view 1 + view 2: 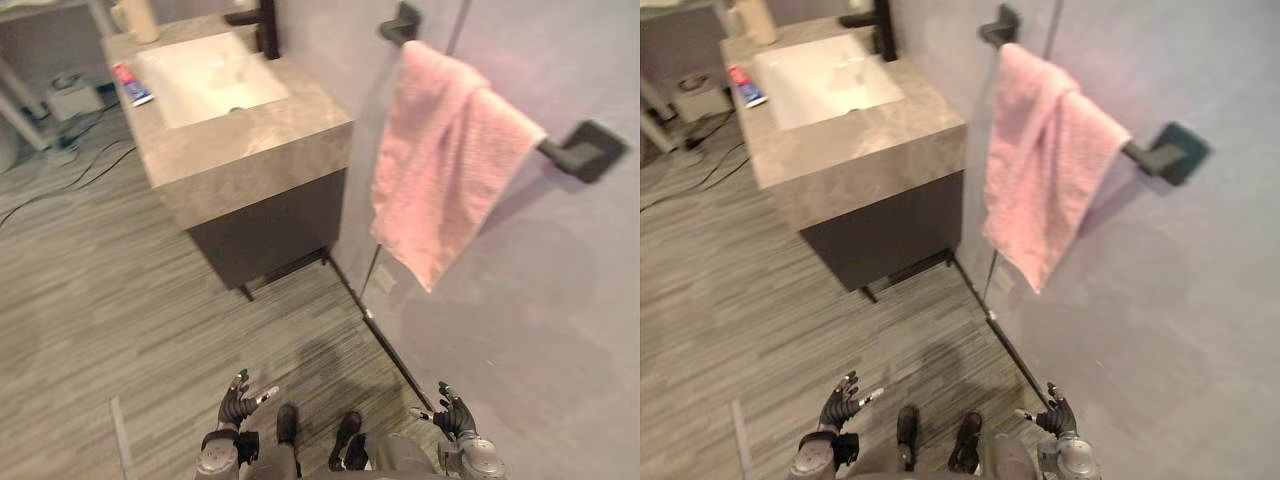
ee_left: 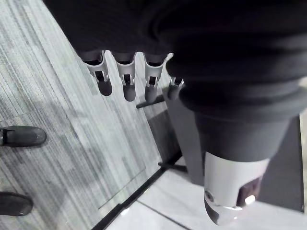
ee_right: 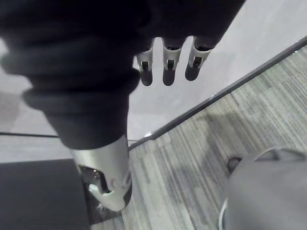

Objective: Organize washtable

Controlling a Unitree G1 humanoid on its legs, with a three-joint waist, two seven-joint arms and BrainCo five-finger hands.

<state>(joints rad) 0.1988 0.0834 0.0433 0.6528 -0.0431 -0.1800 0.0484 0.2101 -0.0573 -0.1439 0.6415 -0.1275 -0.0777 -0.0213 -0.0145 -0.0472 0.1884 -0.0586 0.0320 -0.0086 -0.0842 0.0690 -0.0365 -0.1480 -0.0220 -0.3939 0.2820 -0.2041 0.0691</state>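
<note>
Left hand (image 1: 240, 402) and right hand (image 1: 452, 414) both hang loose and empty, well short of the counter (image 1: 255, 150). Looks like nothing's started yet: toothpaste tube (image 1: 131, 84) lies on the counter beside its sink (image 1: 205, 78), and the pink towel (image 1: 440, 150) hangs just beside the counter

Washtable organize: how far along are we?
Nothing looks done yet. In hand: nothing; left hand and right hand hang open, low over the floor, short of the washtable. Left: the tube lying on it beside the basin. Pink towel hangs on the wall.
</note>
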